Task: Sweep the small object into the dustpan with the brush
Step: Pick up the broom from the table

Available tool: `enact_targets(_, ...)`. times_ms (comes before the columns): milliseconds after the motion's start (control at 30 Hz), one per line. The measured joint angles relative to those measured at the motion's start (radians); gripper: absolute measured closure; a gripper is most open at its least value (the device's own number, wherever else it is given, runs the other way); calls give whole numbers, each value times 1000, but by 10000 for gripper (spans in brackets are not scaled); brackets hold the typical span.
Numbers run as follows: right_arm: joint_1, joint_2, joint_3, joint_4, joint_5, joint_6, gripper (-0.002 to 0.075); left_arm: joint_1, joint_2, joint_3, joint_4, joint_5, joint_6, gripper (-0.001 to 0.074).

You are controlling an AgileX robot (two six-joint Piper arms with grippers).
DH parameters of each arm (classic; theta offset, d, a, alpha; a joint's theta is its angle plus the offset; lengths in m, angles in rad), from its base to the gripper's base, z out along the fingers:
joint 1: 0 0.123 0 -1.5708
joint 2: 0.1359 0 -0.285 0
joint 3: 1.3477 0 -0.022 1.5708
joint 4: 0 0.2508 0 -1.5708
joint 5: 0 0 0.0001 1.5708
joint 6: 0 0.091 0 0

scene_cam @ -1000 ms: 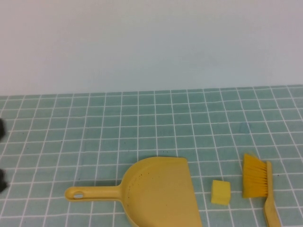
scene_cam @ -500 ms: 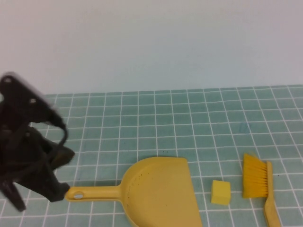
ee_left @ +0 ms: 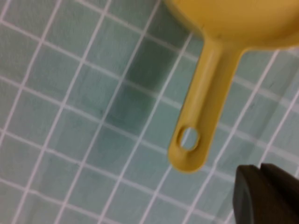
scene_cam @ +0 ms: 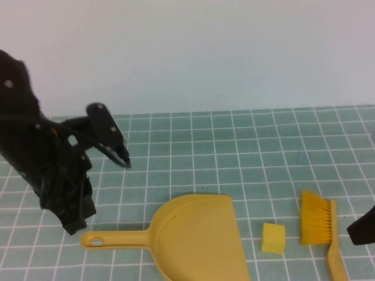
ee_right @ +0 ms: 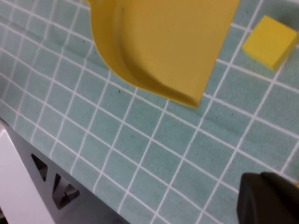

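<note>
High view: clenched left gripper [scene_cam: 120, 157] at mid-left should open over the dustpan [scene_cam: 196, 237] handle; the clenched right gripper [scene_cam: 363, 228], lower right, should open over the brush [scene_cam: 319, 225].

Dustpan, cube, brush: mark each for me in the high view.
dustpan [scene_cam: 196, 234], high view, on the flat inside of the scoop.
cube [scene_cam: 273, 237], high view, on its top face.
brush [scene_cam: 315, 218], high view, on the bristle block.
</note>
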Motion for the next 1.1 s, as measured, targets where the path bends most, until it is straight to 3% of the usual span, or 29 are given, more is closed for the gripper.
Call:
enact_targets(333, 59, 5, 0, -22, -15, 31, 727, -186, 62, 0, 164, -156, 28, 702)
enact_targets(433, 59, 5, 0, -28, -15, 40, 727, -210, 86, 0, 167, -154, -32, 579)
enact_targets(567, 59, 5, 0, -43, -16, 55, 727, -210, 118, 0, 185, -144, -80, 332)
enact_targets(667, 59, 5, 0, -50, -20, 58, 727, -210, 133, 0, 176, -167, -100, 236)
enact_targets(1100, 59, 5, 99, -115, -95, 86, 727, -210, 215, 7, 121, -181, -65, 233)
